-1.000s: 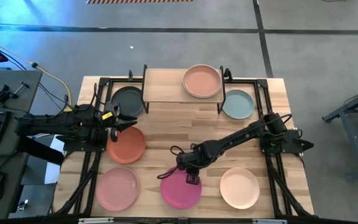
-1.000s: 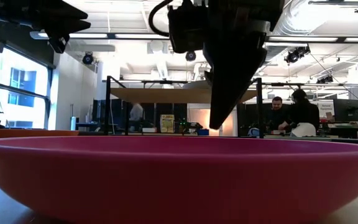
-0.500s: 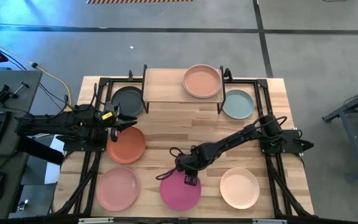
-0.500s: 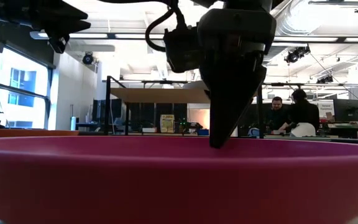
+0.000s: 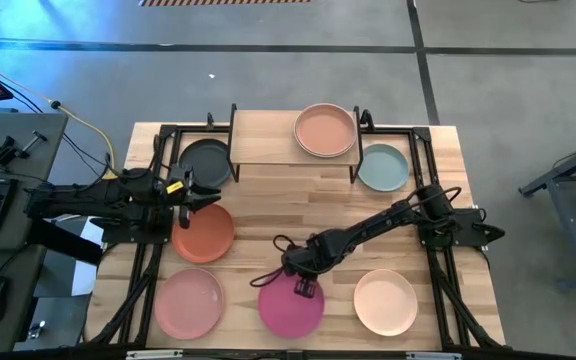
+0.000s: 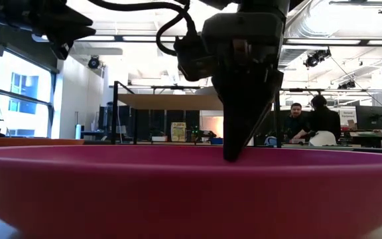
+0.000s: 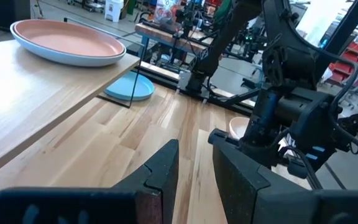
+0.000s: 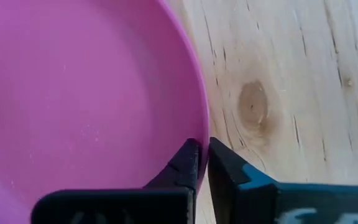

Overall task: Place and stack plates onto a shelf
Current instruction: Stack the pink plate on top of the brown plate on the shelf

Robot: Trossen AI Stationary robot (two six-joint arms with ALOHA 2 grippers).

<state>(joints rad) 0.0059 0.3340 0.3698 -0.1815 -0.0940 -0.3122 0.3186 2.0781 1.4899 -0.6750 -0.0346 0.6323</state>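
The magenta plate [image 5: 291,308] lies on the table near its front edge and fills the low view [image 6: 191,192]. My right gripper [image 5: 306,286] is shut on its far rim, pointing steeply down. My left gripper [image 5: 204,192] hovers open at the left, between the dark grey plate [image 5: 205,160] and the terracotta plate [image 5: 204,232], touching nothing. The shelf [image 5: 268,140] stands at the table's far side and bears a salmon-topped plate stack [image 5: 325,130]. A pale teal plate [image 5: 382,167], a pink plate [image 5: 188,303] and a cream plate [image 5: 385,302] lie flat on the table. My right gripper pinches the magenta plate's far rim [image 8: 202,134], one finger [image 8: 188,163] inside the dish and the other [image 8: 224,165] outside it. The fingers come from above, slanting down. In the low view the plate sits level, its underside on the table.
The arms' black frames [image 5: 158,180] run along both sides of the table. Bare wood [image 5: 298,205] lies between the shelf and the front row of plates. The shelf's black legs [image 5: 231,170] stand by the dark grey plate. People sit in the room behind [image 6: 310,119].
My right gripper has sunk a little onto the magenta plate's far rim and rolled slightly about its own axis; in the low view its fingertips now reach down to the rim. The plate stays on the table.
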